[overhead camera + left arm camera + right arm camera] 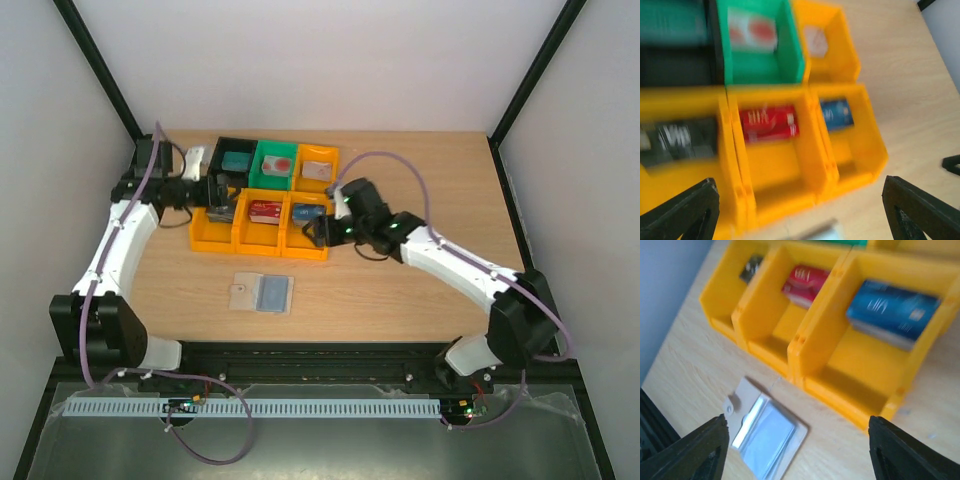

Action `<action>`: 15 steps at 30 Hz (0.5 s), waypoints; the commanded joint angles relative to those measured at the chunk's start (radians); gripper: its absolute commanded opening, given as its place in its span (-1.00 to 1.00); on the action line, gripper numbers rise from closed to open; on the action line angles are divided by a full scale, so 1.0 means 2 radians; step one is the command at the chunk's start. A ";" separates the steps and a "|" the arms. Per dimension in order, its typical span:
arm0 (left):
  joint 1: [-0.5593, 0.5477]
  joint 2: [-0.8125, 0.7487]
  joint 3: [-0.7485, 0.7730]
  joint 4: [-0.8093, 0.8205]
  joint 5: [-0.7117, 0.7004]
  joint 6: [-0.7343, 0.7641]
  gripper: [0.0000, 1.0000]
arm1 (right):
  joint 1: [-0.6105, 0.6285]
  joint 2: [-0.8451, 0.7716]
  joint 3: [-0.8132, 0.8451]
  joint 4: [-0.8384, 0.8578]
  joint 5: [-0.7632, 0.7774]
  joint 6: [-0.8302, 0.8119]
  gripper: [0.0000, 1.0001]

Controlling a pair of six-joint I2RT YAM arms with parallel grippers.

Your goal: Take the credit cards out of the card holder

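Tan-beige folding card holder lies open; red box, blue box binned at 12 o'clock; left gripper, right gripper released.

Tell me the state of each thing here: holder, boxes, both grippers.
card holder: open, flat on the table, no card showing inside.
red box: lying in the middle front orange bin.
blue box: lying in the right front orange bin.
left gripper: open, empty.
right gripper: open, empty.
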 commanded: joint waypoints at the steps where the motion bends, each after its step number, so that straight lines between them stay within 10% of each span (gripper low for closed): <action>1: 0.027 -0.034 -0.118 -0.035 0.068 -0.203 0.74 | 0.082 0.043 0.010 -0.035 0.094 0.043 0.43; 15: -0.032 -0.117 -0.370 0.041 -0.039 -0.297 0.81 | 0.209 0.196 0.009 0.021 0.089 0.099 0.26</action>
